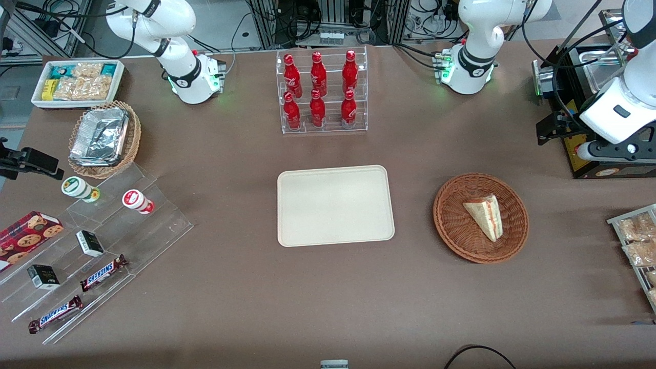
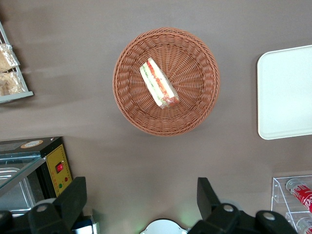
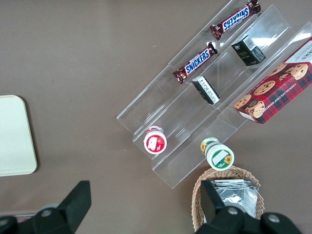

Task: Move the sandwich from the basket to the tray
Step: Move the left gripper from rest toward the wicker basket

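Sandwich (image 1: 485,215) mid-basket (image 1: 453,225), gripper (image 2: 141,195) high off to the side

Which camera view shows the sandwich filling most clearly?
The left wrist view: the open gripper hangs high, off to the side of the sandwich, whose red and green layers show. The front view shows mostly bread; the right wrist view shows none.

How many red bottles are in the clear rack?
6: three on the upper shelf, three on the lower one. None seem hidden. The open pincer hovers high, off to the side of the basket.
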You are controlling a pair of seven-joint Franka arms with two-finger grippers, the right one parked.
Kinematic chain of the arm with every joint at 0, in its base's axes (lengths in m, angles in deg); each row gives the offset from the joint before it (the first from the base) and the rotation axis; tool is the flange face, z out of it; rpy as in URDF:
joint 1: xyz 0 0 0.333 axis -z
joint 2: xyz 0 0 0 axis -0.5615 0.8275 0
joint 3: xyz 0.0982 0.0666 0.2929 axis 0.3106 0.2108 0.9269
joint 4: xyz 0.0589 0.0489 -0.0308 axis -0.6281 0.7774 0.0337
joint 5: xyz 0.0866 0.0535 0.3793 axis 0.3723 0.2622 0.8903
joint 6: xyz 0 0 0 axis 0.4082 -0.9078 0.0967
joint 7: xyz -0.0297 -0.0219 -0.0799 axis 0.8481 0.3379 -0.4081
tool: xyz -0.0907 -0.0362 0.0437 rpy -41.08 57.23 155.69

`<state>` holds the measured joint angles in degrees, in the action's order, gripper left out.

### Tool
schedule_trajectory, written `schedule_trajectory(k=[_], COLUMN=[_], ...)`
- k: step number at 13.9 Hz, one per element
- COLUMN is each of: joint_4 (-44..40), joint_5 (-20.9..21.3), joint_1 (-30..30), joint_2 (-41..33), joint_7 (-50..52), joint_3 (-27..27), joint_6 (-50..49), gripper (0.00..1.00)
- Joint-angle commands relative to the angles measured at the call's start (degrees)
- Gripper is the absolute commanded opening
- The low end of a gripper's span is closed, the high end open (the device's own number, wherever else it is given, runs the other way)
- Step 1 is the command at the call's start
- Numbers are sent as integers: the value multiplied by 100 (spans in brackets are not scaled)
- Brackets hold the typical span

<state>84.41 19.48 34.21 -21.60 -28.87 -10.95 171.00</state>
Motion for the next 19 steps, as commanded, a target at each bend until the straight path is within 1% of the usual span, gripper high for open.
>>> schedule_trajectory(k=[1,5,16,19], joint_4=[-158,0,2196,2820], joint_5=[-16,-69,-86,-78], joint_1=[-23,-23,13,13], joint_2=[86,306,306,306], joint_7=[-66,-75,-5,197], joint_3=[-35,-35,-44,-44], joint_6=[-4,206,2815,3720], gripper=[100,100,100,100])
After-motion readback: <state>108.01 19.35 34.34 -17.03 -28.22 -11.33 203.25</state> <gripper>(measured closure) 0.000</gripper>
